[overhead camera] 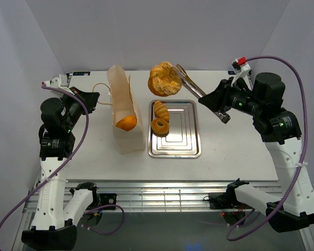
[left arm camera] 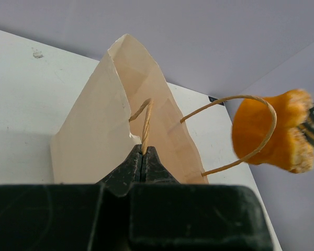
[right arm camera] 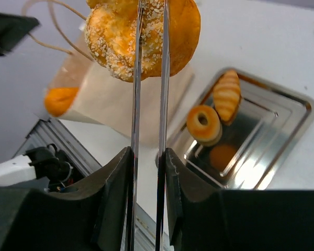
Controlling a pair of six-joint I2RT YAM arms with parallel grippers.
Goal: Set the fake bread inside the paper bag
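Observation:
The cream paper bag (overhead camera: 126, 104) stands left of the tray with an orange baguette end (overhead camera: 126, 123) showing in its mouth. My left gripper (overhead camera: 94, 98) is shut on one string handle (left arm camera: 145, 123) of the bag (left arm camera: 94, 141). My right gripper (overhead camera: 214, 103) is shut on metal tongs (overhead camera: 191, 83), which clamp the round crusty bun (overhead camera: 165, 78) in the air behind the tray, right of the bag's top. In the right wrist view my gripper (right arm camera: 146, 157) squeezes the tongs (right arm camera: 137, 94) with the bun (right arm camera: 146, 31) at their tip. The ridged roll (overhead camera: 161, 110) and ring doughnut (overhead camera: 159, 126) lie on the tray.
The silver rectangular tray (overhead camera: 193, 149) lies at table centre, also in the right wrist view (right arm camera: 298, 112) with the doughnut (right arm camera: 203, 124) and roll (right arm camera: 226, 95) on it. The bag's second handle loops free (left arm camera: 240, 130) beside the bun (left arm camera: 272, 130). White walls enclose the table.

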